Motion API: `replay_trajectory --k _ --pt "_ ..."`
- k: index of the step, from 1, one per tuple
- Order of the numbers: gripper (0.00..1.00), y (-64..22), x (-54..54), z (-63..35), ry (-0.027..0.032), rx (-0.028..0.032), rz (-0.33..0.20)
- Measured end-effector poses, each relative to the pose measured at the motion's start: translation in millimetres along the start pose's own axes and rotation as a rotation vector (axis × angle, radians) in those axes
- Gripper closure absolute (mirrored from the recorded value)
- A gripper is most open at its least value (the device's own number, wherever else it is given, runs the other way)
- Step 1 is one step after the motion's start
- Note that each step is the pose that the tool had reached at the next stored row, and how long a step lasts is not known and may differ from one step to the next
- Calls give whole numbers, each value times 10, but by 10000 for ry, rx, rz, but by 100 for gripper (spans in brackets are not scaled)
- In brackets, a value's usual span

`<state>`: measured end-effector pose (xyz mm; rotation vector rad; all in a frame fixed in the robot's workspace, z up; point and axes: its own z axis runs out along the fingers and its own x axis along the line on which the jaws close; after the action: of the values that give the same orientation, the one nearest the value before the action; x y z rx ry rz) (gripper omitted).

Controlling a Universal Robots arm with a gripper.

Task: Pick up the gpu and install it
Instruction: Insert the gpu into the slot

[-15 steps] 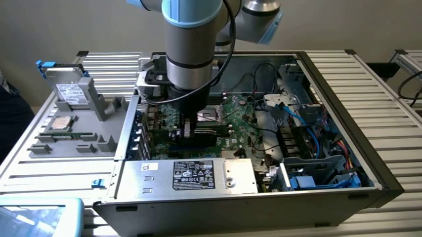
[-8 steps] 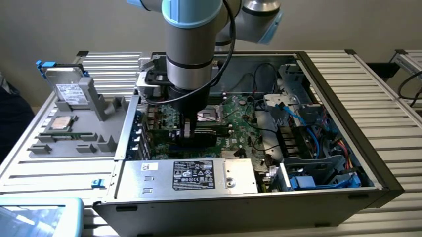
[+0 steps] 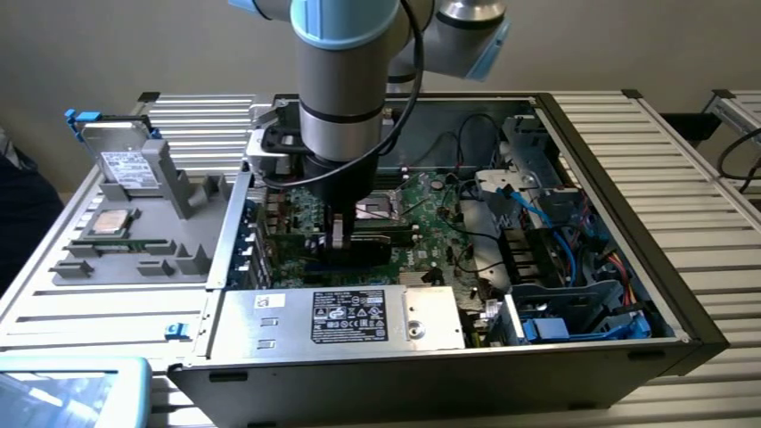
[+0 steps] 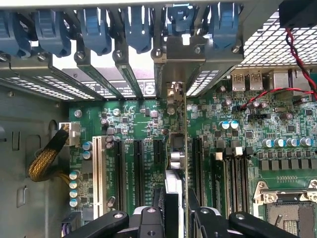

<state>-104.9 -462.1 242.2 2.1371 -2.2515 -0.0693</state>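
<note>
**Item: gpu point(image 4: 177, 148).** It was held on edge, upright over the motherboard point(image 4: 124, 124), in line with the long expansion slots point(image 4: 139, 168) on either side of it. That posture suited a card that goes in edge-first. Its silvery bracket point(image 4: 184, 49) sat at the rear wall among the blue latches point(image 4: 94, 29), where the bracket has to meet the opening in the back of the case. Whether the lower edge had already entered its slot could not be told, since the card hid that slot.

**Item: jaws.** They were at a middling width, closed on the gpu's upper edge with one finger on each face. This probably kept the thin board from tipping sideways.

**Item: arm point(image 3: 339, 89).** It reached straight down into the case point(image 3: 666, 294), towards the exterior view's left of the interior. The vertical approach matched the direction in which the slots take a card.

**Item: case.** It lay on its side on the slatted desk point(image 3: 701, 152) with the panel off, so the motherboard faced up and could be reached from above. The power supply point(image 3: 345, 316) occupied the near end.

**Item: socket point(image 4: 287, 208).** The processor socket on the motherboard was well apart from the gpu.

**Item: tray point(image 3: 71, 294).** This was a grey parts holder beside the case on the exterior view's left. A hard drive point(image 3: 125, 165) stood propped in one of its upright rests, with smaller parts lying flat nearby. Each part appeared to have its own moulded seat, presumably so that it sat at a known spot for pickup.
</note>
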Motion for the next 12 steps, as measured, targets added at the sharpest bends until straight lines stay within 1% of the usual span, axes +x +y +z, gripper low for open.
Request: replay_trajectory --k 3,12 --pt "72 1 -18 1 30 26 0" --pt "72 12 -34 2 33 32 -60"
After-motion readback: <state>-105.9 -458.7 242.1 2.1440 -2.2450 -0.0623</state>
